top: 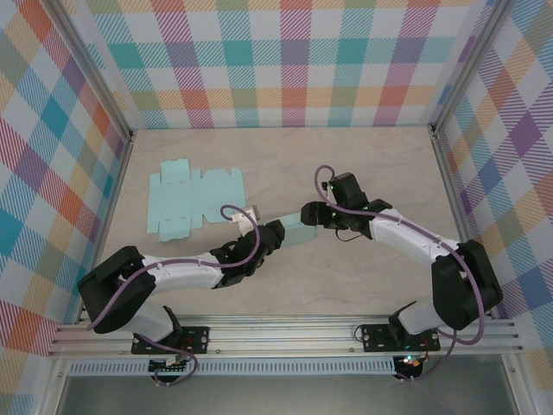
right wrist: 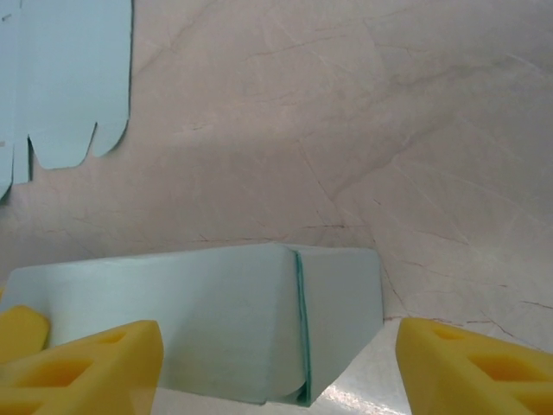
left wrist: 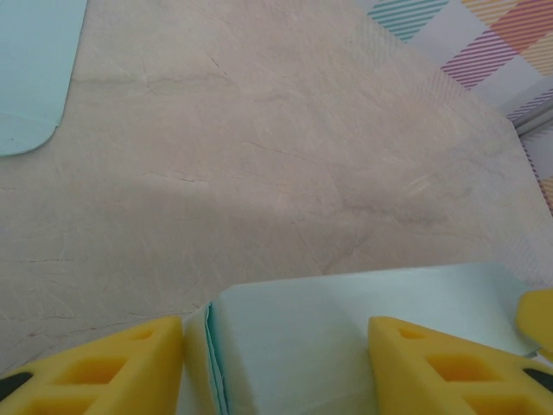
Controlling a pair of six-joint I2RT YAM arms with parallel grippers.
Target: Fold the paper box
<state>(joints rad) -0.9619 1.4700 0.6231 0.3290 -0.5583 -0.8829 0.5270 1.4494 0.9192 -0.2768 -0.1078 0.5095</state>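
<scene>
The pale mint paper box (top: 300,230) lies folded into a closed block at the table's middle, between both grippers. My left gripper (top: 275,236) is at its left end. In the left wrist view the box (left wrist: 346,328) sits between the yellow fingers (left wrist: 95,367). One finger rests against the tucked end flap and the other overlaps the box's top. My right gripper (top: 309,213) is at the other end, open. The box (right wrist: 216,320) lies between its fingers (right wrist: 471,367), with a gap beside its right side.
A flat, unfolded mint box blank (top: 194,201) lies at the back left of the marble table (top: 363,164); its edge shows as the blank (left wrist: 26,78) and the blank (right wrist: 69,86) in the wrist views. Checked walls (top: 285,60) enclose the table on three sides.
</scene>
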